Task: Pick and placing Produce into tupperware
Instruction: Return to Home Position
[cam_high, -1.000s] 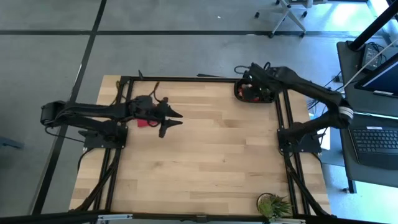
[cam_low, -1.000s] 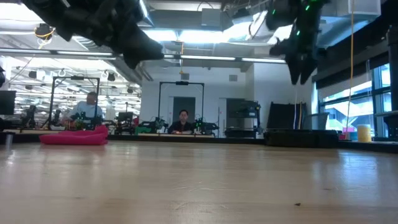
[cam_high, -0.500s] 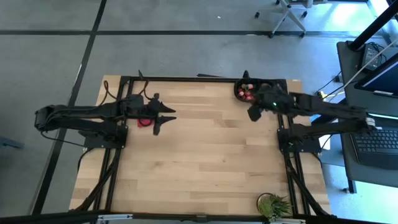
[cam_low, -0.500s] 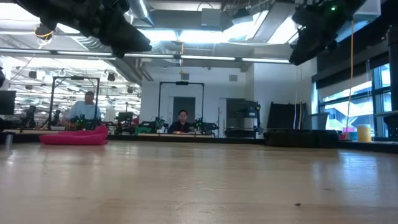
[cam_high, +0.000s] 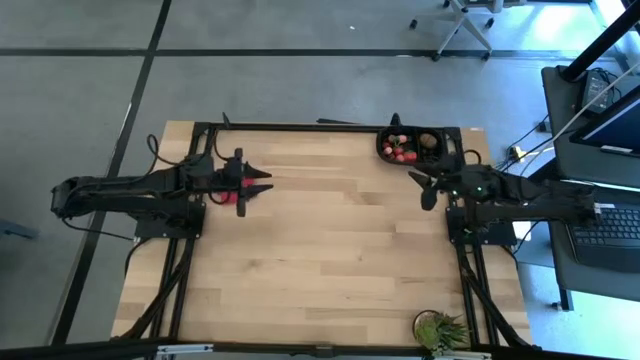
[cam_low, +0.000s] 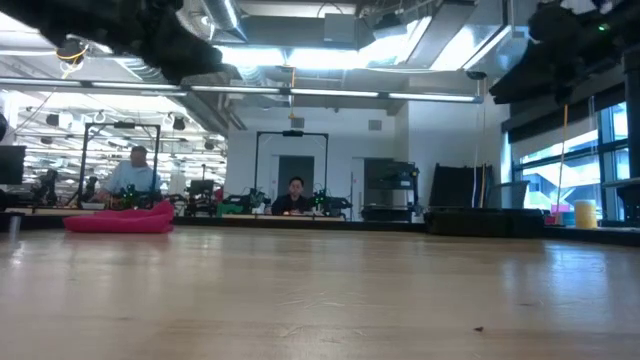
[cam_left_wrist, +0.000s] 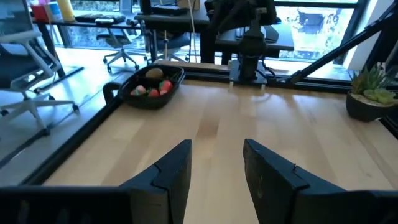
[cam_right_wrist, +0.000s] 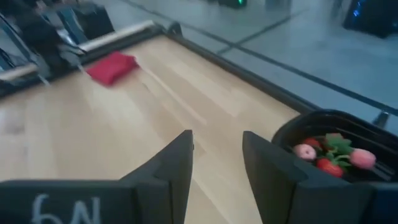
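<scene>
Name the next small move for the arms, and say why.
Probably reach for the red cloth with the left gripper. The produce lies in the tupperware, no loose piece shows on the table, and the left gripper and right gripper are both open and empty.

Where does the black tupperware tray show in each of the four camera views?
High view: tray at the table's top right corner.
Low view: low dark shape on the right, likely the tray.
Left wrist view: far across the table, produce inside.
Right wrist view: close by, produce inside.
Shared landmark: the red cloth, across the table from the tray; absent from the left wrist view.
</scene>
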